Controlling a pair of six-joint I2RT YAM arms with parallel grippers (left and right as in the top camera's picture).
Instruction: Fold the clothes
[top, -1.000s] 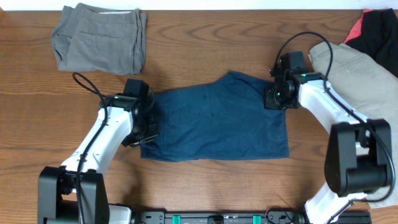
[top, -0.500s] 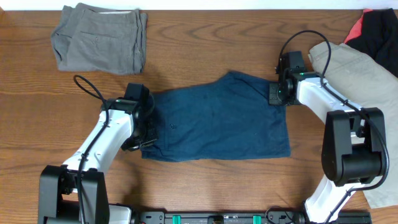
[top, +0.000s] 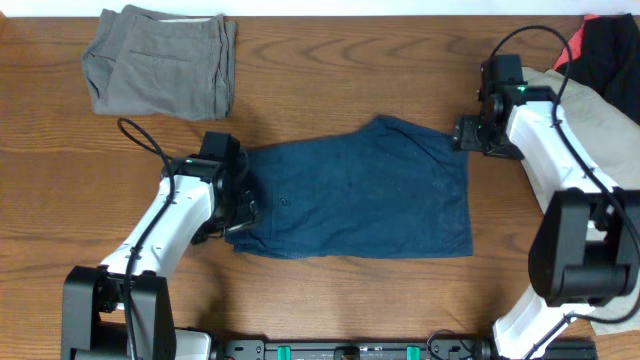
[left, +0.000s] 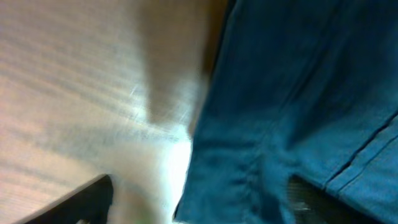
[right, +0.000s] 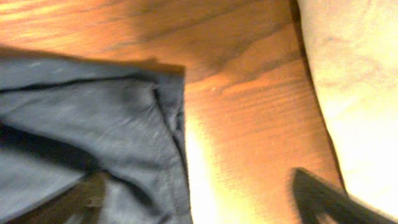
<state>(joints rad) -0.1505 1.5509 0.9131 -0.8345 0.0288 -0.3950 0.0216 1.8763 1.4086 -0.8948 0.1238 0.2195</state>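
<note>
One pair of dark blue shorts (top: 360, 200) lies spread flat at the centre of the table (top: 330, 290), faintly rumpled, its 1 o'clock corner peaked. The left gripper (top: 238, 210) sits released over the 9 o'clock hem. The right gripper (top: 466, 134) hangs released just beside the 2 o'clock corner. Bare wood runs along 12 and 6 o'clock. Folded grey clothing (top: 160, 60) lies at 10 o'clock, and beige cloth (top: 590, 120) crowds 3 o'clock.

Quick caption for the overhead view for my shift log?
Blue shorts spread on the table, left tool at their left edge, right tool by the far right corner.
</note>
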